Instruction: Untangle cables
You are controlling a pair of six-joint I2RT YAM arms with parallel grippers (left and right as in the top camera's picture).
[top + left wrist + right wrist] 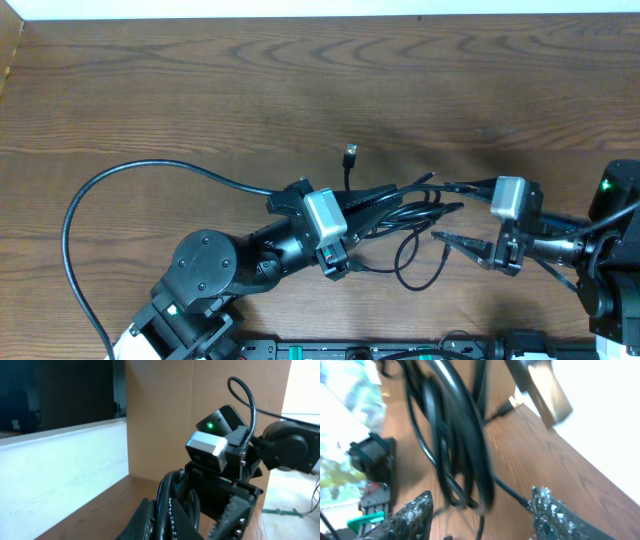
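Cables (465, 435) pinched in left claw (385, 203), right claw (452, 213) spread beside the tangle: separating step, next probably needs right closing on one strand, pulling rightward.

A dark, wood-grained table (200, 80) stood under a tangle of thin black cables (405, 212) held above its near side, right of centre. One slack loop (399, 262) hung in the air beside the tangle, and a plug-tipped strand (350, 153) reached toward the bare middle. A thicker black cable (150, 163) arced across the left side.
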